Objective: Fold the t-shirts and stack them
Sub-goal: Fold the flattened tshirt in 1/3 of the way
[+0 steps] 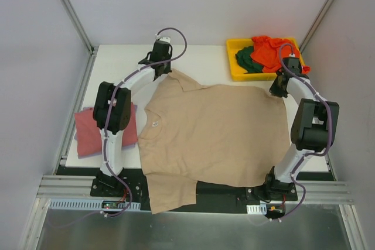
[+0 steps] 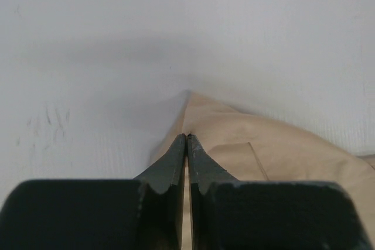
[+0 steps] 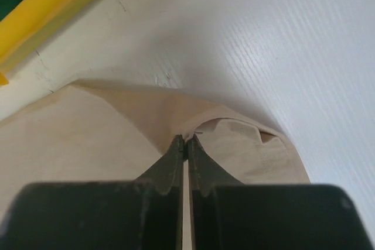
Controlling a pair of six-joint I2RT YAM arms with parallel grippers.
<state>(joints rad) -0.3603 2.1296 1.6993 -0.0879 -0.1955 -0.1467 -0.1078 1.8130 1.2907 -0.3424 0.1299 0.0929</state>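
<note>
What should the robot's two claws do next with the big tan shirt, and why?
Probably the left claw and the right claw should draw the two ends of the far edge away from each other to straighten the tan t-shirt, then lay it down and let go. Both claws are shut on that far edge, one at each end, and the shirt does not yet lie flat on the table.

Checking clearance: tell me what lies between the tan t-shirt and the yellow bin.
Nothing but bare white table lies between the tan t-shirt and the yellow bin; the right wrist view shows that stretch most clearly.
</note>
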